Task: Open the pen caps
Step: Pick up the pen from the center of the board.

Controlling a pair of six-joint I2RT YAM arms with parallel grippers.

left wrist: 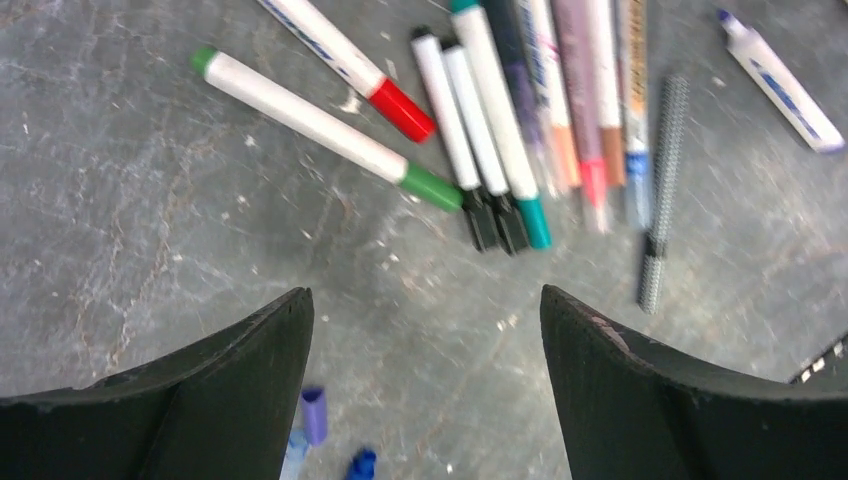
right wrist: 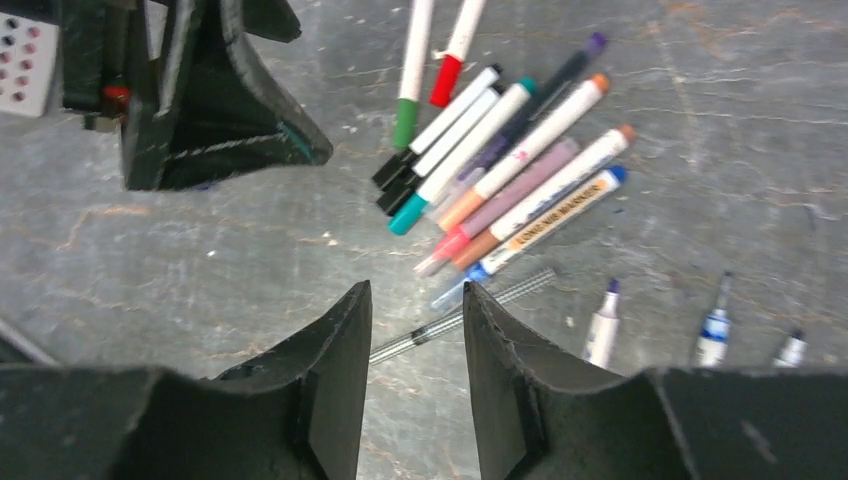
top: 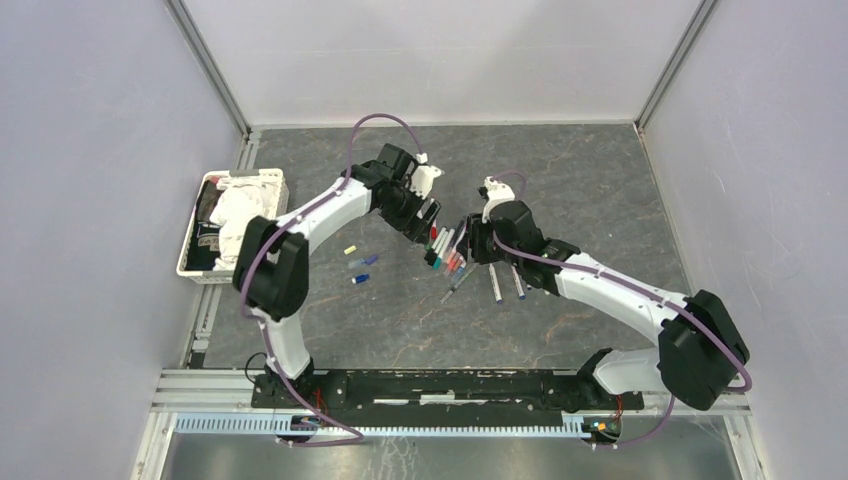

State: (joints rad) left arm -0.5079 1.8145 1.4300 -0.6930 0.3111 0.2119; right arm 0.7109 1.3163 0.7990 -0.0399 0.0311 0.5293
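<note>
A bunch of capped pens (top: pixel 445 250) lies fanned out mid-table, with green, red, black, teal, orange, pink and blue caps. My left gripper (top: pixel 428 213) hovers just behind them, wide open and empty (left wrist: pixel 425 292); the green-capped pen (left wrist: pixel 330 130) and two black-capped pens (left wrist: pixel 470 150) lie ahead of it. A loose purple cap (left wrist: pixel 314 414) and a blue cap (left wrist: pixel 362 464) lie by its left finger. My right gripper (right wrist: pixel 415 285) is over the bunch's right side, open with a narrower gap and nothing in it. Uncapped pens (right wrist: pixel 603 325) lie to its right.
Loose caps, yellow (top: pixel 350 249), purple (top: pixel 365 261) and blue (top: pixel 360 279), lie left of the bunch. A thin grey patterned pen (left wrist: pixel 660 190) rests beside the pens. A white basket (top: pixel 190 235) holding cloth stands at the table's left edge. Walls enclose the table.
</note>
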